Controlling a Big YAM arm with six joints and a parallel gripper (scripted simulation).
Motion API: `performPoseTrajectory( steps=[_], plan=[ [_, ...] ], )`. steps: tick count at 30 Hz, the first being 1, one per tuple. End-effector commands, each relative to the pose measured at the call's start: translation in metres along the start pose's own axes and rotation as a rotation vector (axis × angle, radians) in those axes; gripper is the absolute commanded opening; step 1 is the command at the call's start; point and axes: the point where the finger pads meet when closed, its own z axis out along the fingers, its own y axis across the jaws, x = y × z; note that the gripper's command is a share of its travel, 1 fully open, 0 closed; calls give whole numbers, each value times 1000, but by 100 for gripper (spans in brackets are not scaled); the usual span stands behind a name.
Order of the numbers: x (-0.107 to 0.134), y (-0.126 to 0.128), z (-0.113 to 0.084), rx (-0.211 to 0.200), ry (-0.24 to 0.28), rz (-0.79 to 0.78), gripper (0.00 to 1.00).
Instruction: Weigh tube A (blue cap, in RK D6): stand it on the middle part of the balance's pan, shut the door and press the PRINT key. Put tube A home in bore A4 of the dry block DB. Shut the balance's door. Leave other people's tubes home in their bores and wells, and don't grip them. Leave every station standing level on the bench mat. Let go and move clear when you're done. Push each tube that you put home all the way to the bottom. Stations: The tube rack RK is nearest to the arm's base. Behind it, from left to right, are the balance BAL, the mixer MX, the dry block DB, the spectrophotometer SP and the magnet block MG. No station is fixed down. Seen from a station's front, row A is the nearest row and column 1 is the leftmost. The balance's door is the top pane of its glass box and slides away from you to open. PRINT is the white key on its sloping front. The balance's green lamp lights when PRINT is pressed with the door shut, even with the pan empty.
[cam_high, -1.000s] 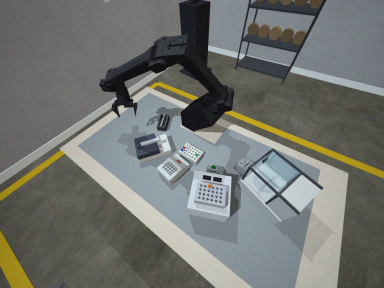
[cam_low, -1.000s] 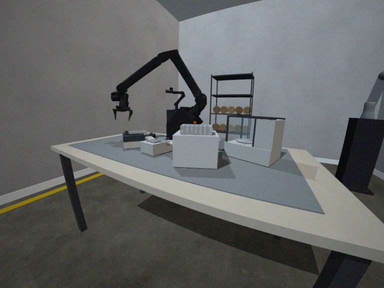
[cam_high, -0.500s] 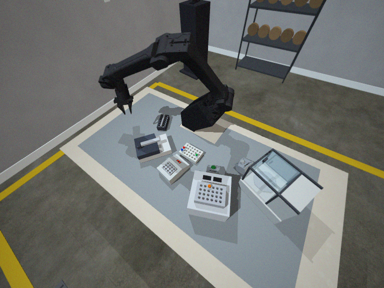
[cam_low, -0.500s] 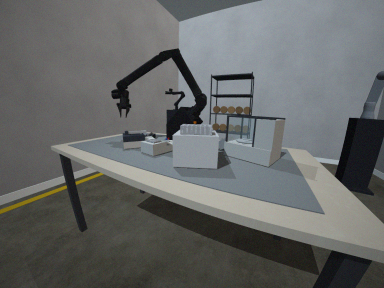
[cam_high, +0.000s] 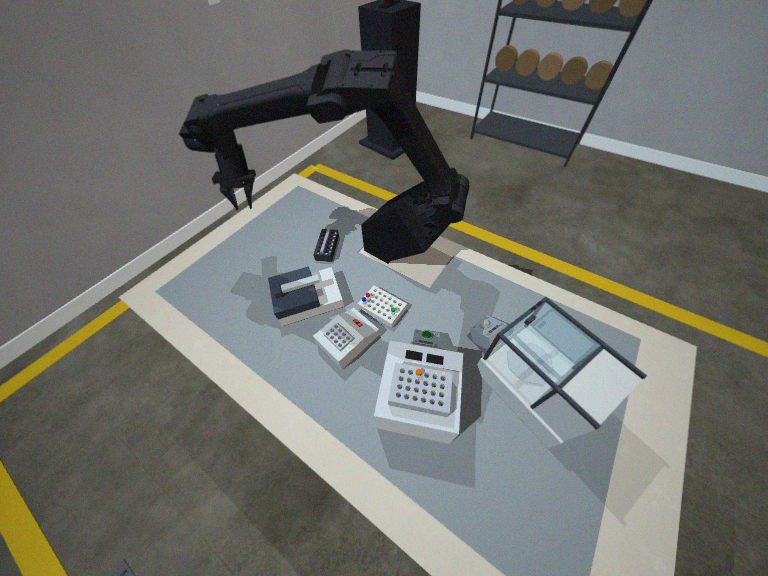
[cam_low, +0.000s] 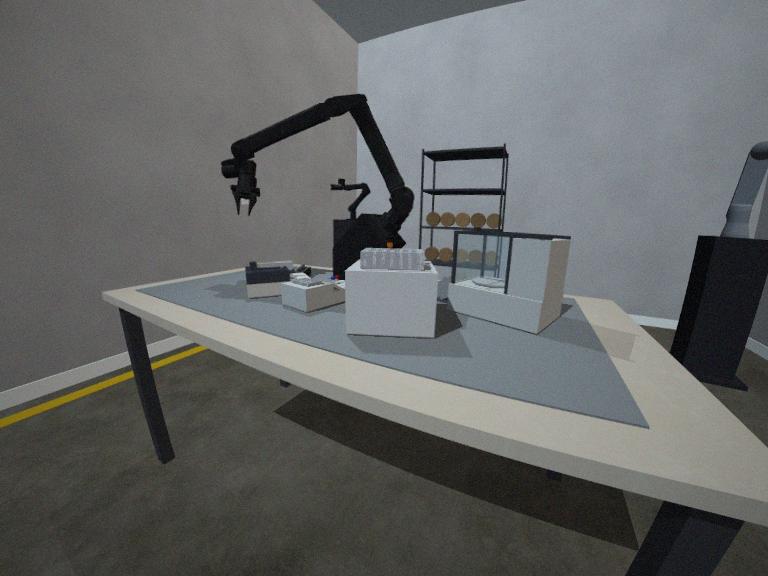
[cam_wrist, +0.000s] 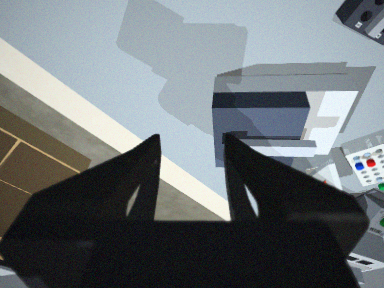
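Note:
My gripper (cam_high: 244, 208) (cam_low: 244, 214) (cam_wrist: 192, 144) is partly open and empty, high above the mat's far-left side in the top view. Tube A's blue cap (cam_high: 364, 299) (cam_wrist: 359, 166) shows in a corner of the rack (cam_high: 385, 318), beside a red cap (cam_high: 367, 295) (cam_wrist: 370, 163). The balance (cam_high: 545, 416) (cam_low: 494, 310) stands at the right; its glass door (cam_high: 567, 334) appears shut. Nothing is visible on its pan (cam_low: 490, 282). The dry block (cam_high: 338, 356) (cam_low: 308, 299) shows no tubes in its bores. The PRINT key's state cannot be told.
The white mixer (cam_high: 418, 423) (cam_low: 390, 303) holds an orange-capped tube (cam_high: 418, 372). The dark-lidded spectrophotometer (cam_high: 291, 301) (cam_wrist: 260, 119) is the large station nearest my gripper. The black magnet block (cam_high: 320, 254) (cam_wrist: 346, 13) lies towards the arm's base. A green-capped tube (cam_high: 393, 309) stands in the rack.

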Motion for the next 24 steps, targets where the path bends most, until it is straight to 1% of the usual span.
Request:
performPoseTrajectory(
  steps=[1,3,6,7,9,10,14,15,16,17,18,20,21,22,24],
  plan=[
    [12,25,-63,-78,-22,-55,36],
    [14,26,-74,-78,-23,-55,36],
    [15,26,-77,-80,-21,-55,36],
    [10,25,-70,-70,-15,-47,36],
    [10,25,-70,-70,-15,-47,36],
    [11,19,-51,-41,-10,-32,36],
    [11,19,-51,-41,-10,-32,36],
    [23,4,-51,-18,-9,-66,30],
    [32,2,-45,-17,-20,-97,30],
    [37,-4,-44,-24,-21,-102,30],
    [38,-4,-44,-24,-20,-102,30],
    [48,-17,-42,-14,-22,-152,30],
    [54,-24,-41,-15,-20,-152,30],
    [55,-24,-41,-15,-20,-152,30],
    [65,-38,-39,-5,-23,-205,30]
  ],
)
